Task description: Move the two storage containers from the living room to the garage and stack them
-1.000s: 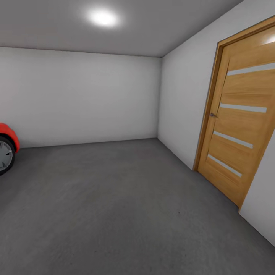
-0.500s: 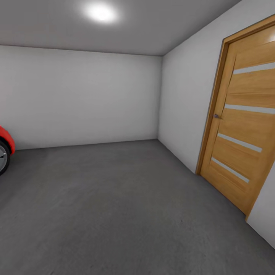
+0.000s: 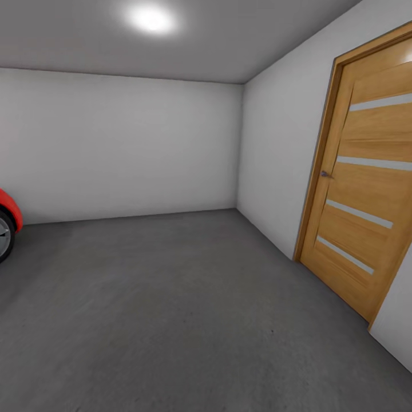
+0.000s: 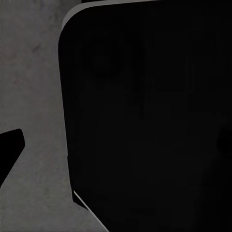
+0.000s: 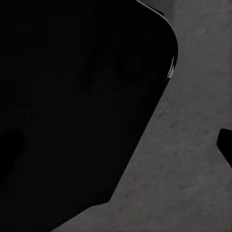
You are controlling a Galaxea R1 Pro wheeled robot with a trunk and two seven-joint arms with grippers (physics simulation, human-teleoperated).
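Two plain grey-white walls [image 3: 114,143] meet at the far corner of the garage [image 3: 240,86], above the floor [image 3: 171,297], dark grey and mottled. A wooden door with pale horizontal strips [image 3: 366,189] stands in the right-hand wall. A red car's wheel arch [image 3: 7,214] shows at the floor's left edge. Both wrist views show dark robot body over grey floor; whether either claw is released or clenched cannot be told.

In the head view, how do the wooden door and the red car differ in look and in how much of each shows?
The wooden door is tan, flat, with pale horizontal strips, set in the right wall; the red car is glossy and rounded, with a dark tyre, at the left edge. Most of the door shows; only a sliver of the car does. Both meet the grey floor.
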